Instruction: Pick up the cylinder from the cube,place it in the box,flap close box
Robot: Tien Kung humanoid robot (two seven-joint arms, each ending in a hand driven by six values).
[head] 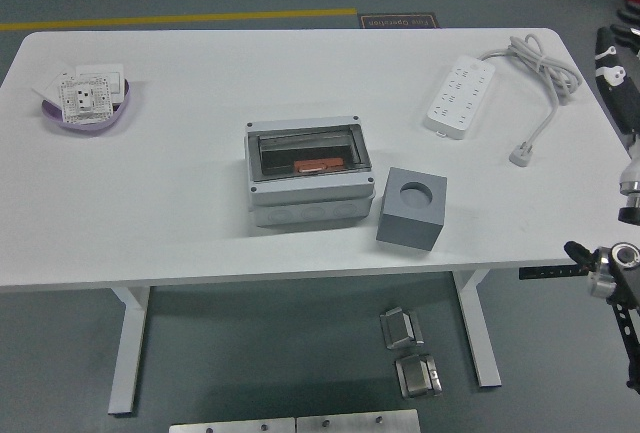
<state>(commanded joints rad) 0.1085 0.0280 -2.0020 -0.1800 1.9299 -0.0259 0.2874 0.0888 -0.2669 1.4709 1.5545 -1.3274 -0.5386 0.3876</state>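
Note:
The grey box [308,173] stands mid-table with its clear flap [306,151] down over the opening. Through the flap I see an orange cylinder [319,165] lying inside. Just right of the box sits the grey cube [411,209], its round top hole [414,192] empty. My right arm [622,93] shows only as black and silver parts along the right edge of the picture, well away from the box and cube. The left arm is out of sight.
A purple bowl [88,113] holding white socket plates sits at the far left. A white power strip [459,96] with a coiled cable [540,68] lies at the back right. Metal parts [410,351] lie on the floor below the table's front edge.

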